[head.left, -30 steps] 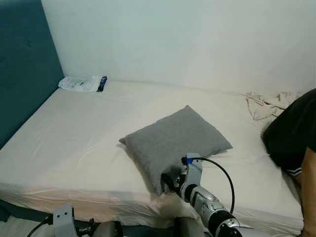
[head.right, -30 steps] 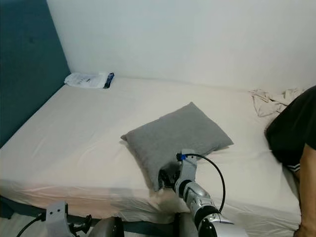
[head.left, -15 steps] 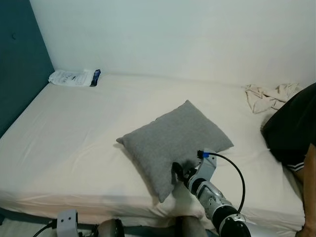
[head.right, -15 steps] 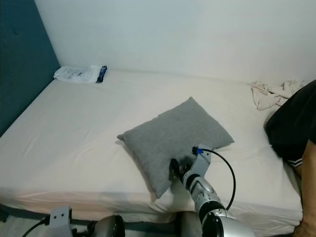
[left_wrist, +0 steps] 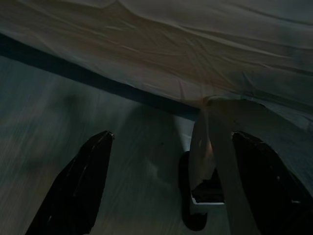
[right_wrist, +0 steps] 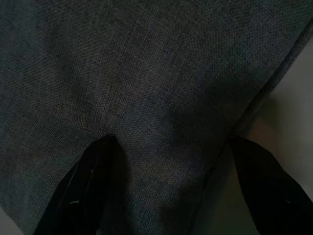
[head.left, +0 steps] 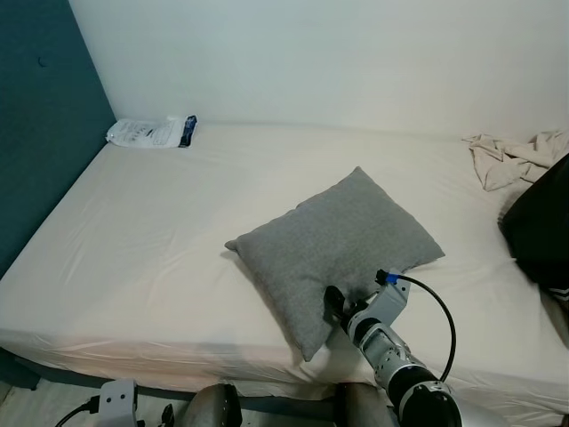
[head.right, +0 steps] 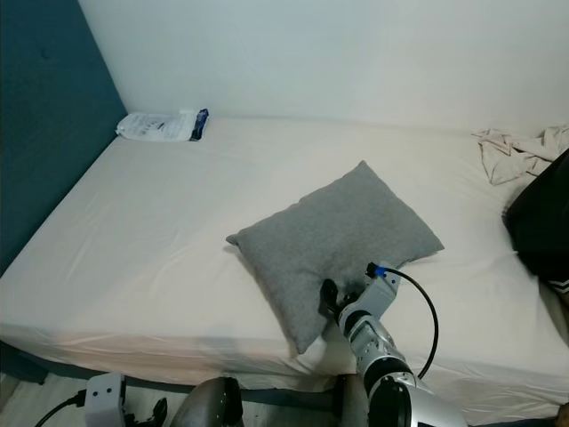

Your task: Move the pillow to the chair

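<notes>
My right gripper (right_wrist: 168, 161) has its 2 black fingers (right_wrist: 83, 191) spread wide, pressed onto the grey pillow (head.left: 333, 249) near its front edge, with fabric lying across the whole gap between them and nothing yet pinched. The cloth bulges slightly between my tips, and just past 1 of them the pillow's seam gives way to pale sheet. Outward from there, the pillow lies flat and skewed on the bed (head.left: 151, 231), 1 corner pointing at me beside my wrist and the opposite corner aimed at the far wall. The main risk, as I judge it, is closing on too little: so close to the edge I may catch only cover cloth and no filling, so the pillow could sag or slide out on the lift. I could also nip the sheet under the seam and drag it along. My left gripper (left_wrist: 168, 191) hangs low by the bed's side, fingers apart, holding nothing. Well beyond my fingers sit a packet (head.left: 151, 132) in the far corner and crumpled cloth (head.left: 520, 156) off to my right.
</notes>
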Motion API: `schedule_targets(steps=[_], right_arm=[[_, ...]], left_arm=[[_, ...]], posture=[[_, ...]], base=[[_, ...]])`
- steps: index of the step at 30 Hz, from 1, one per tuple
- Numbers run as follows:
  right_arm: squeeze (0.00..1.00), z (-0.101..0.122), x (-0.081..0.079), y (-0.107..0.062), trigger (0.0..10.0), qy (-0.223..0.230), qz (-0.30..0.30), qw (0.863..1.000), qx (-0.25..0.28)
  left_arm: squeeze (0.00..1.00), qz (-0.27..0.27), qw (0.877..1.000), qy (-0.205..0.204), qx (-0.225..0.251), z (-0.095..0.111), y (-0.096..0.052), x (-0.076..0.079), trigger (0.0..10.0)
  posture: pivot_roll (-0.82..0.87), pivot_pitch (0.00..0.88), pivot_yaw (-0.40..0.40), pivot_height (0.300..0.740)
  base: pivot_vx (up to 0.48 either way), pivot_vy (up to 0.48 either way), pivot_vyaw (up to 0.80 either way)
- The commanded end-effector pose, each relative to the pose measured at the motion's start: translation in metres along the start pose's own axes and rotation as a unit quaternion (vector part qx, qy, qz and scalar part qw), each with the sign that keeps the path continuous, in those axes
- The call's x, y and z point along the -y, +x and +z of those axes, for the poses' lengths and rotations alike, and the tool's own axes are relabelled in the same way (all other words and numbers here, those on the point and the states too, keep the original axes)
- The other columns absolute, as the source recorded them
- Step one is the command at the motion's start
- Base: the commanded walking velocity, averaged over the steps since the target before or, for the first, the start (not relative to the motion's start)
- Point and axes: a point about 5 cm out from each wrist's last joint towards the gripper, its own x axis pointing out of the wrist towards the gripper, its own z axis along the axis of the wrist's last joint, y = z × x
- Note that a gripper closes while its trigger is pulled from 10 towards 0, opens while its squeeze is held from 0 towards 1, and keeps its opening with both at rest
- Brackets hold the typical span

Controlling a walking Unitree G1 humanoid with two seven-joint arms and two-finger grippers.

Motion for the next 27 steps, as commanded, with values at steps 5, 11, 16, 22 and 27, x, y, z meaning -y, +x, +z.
schedule_targets(steps=[5, 11, 16, 22, 27], right_arm=[[0.00, -0.008, -0.002, 0.001, 10.0, -0.036, -0.018, 0.999, -0.031], [0.00, 0.003, -0.014, 0.005, 7.6, -0.097, -0.010, 0.995, -0.023], [0.00, 0.006, -0.023, 0.007, 0.0, -0.116, 0.015, 0.993, -0.021], [0.00, 0.004, -0.026, 0.007, 0.0, -0.103, 0.018, 0.994, -0.025], [0.00, 0.004, -0.029, 0.007, 0.0, -0.104, 0.023, 0.994, -0.026]], left_arm=[[0.00, 0.001, 1.000, 0.014, 0.000, -0.003, -0.004, -0.005, 10.0], [0.00, -0.001, 1.000, 0.014, -0.007, -0.006, -0.005, -0.003, 10.0], [0.00, 0.000, 1.000, 0.011, -0.009, -0.007, -0.005, -0.001, 10.0], [0.00, -0.002, 1.000, 0.008, -0.011, -0.007, -0.003, 0.003, 10.0], [0.00, -0.003, 1.000, 0.007, -0.012, -0.006, -0.002, 0.003, 10.0]], posture=[[0.14, 0.159, -0.006, 0.610], [0.14, 0.158, -0.012, 0.610], [0.13, 0.160, -0.024, 0.610], [0.12, 0.147, -0.039, 0.610], [0.12, 0.136, -0.037, 0.610]], base=[[0.000, 0.000, 0.00], [0.000, 0.000, 0.00], [0.000, 0.000, 0.00], [0.000, 0.000, 0.00], [0.000, 0.000, 0.00]])
